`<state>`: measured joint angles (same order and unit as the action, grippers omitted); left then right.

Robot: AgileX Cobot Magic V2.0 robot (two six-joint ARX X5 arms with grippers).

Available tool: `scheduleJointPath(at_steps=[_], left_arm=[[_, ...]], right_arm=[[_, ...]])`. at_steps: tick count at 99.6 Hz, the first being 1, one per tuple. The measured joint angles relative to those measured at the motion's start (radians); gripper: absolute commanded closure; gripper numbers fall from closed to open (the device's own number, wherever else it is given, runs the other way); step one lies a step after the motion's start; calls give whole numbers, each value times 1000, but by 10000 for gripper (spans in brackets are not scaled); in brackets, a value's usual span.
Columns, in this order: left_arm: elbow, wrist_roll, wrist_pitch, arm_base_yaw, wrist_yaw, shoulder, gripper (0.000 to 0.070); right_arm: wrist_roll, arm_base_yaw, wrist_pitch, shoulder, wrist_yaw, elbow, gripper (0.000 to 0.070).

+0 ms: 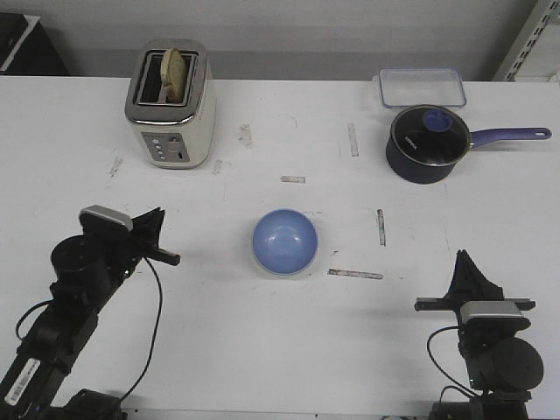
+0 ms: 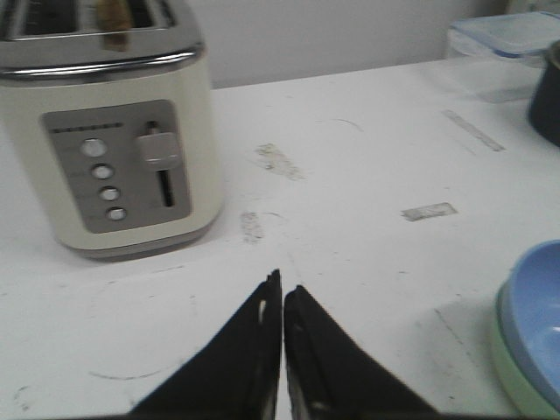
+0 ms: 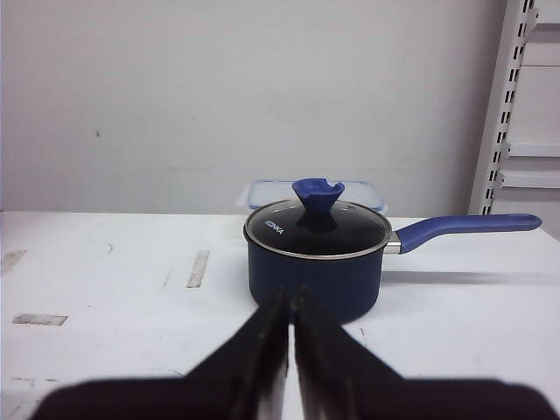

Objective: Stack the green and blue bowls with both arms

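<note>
front view: the blue bowl [image 1: 284,241] sits near the middle of the white tabletop [image 1: 262,350], nested inside the green bowl [image 1: 262,263], of which only a thin pale rim shows along the lower left edge. the left wrist view confirms the stack: blue bowl [image 2: 538,324] inside green bowl [image 2: 516,372], both cut off by the frame edge. neither claw touches the bowls.

left claw [image 1: 163,234]: well apart from the stack, on the robot's left side, tips pointing toward the toaster [image 1: 170,103]. in the left wrist view the claw [image 2: 283,293] has its two black fingers [image 2: 249,350] pressed tip to tip, nothing between them. the toaster [image 2: 105,131] fills the upper corner of that view, its top cropped; something in its slot is blurred and hard to identify.

right claw [image 1: 464,262]: near the front edge on the robot's right side, well apart from the stack. in the right wrist view the claw [image 3: 290,302] is likewise closed to a thin seam, empty; its base is out of focus. beyond it stands a dark navy saucepan [image 3: 315,276] with a glass lid [image 3: 317,229] and blue handle, partly hiding a clear lidded container [image 3: 262,191] behind.

front view also shows saucepan [image 1: 426,144] and container [image 1: 421,87] at the far right. scuffed tape marks [image 1: 355,274] dot the tabletop.
</note>
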<state>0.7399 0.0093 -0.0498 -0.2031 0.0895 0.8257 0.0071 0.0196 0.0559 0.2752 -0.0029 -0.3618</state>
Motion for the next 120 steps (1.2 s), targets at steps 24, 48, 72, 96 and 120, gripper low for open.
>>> scheduleJointPath(at_steps=[24, 48, 72, 96, 120], left_arm=[[-167, 0, 96, 78, -18, -193, 700], [-268, 0, 93, 101, -20, -338, 699], [-268, 0, 91, 101, -20, -430, 699], [-268, 0, 90, 101, -20, -493, 699], [-268, 0, 91, 101, -20, -517, 699]], right_arm=[[0, 0, 0, 0, 0, 0, 699], [0, 0, 0, 0, 0, 0, 699], [0, 0, 0, 0, 0, 0, 699], [0, 0, 0, 0, 0, 0, 699], [0, 0, 0, 0, 0, 0, 699]])
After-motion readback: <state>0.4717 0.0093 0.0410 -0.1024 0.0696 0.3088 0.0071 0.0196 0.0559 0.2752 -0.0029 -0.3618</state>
